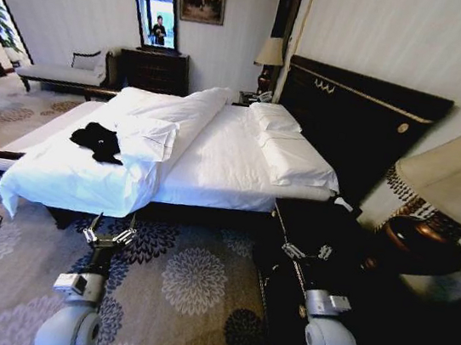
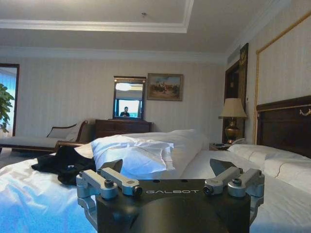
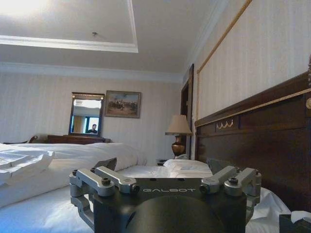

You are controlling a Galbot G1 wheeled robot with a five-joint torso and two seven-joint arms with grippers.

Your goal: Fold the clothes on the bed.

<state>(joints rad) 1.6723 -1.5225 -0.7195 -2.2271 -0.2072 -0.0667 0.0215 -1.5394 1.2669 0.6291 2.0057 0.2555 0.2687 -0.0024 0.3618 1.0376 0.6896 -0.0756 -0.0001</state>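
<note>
Black T-shirt (image 1: pixel 97 142): crumpled in a heap, lettering hidden in folds, sleeves not distinguishable. Bed (image 1: pixel 223 167): far side partly hidden behind the piled duvet (image 1: pixel 156 119); foot corner inside the head view's left edge. Lamp (image 1: pixel 454 200): blurred, cropped by the right edge.

Soft black T-shirt (image 1: pixel 97 141) on smooth white duvet (image 1: pixel 76 172).

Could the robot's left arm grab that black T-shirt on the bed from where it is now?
Probably not yet. The left gripper hangs open over the carpet short of the bed, and the T-shirt lies farther in on the duvet. Nothing blocks the way.
</note>
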